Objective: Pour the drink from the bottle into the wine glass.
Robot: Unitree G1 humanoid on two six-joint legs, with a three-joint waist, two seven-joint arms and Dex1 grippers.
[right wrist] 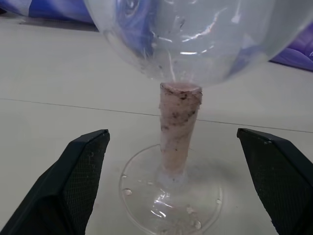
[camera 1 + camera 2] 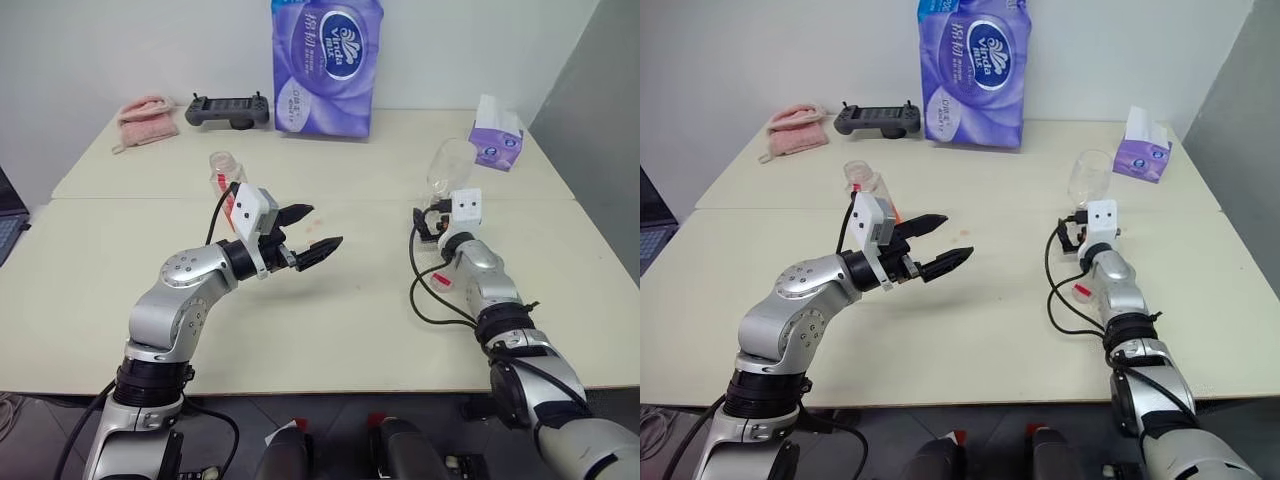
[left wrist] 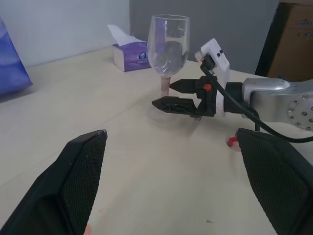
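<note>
Both hands spread-fingered over the surface, nothing held.

Left hand [image 2: 308,232] hovers, fingers apart, just before the bottle [image 2: 224,176] with its red-and-white label. At the far edge stands a purple tissue pack [image 2: 326,66] marked "Vinda". Right hand [image 3: 168,95], fingers apart, flanks the glass [image 1: 182,88] stem; a purple tissue box [image 2: 497,140] sits near the far right corner.
</note>
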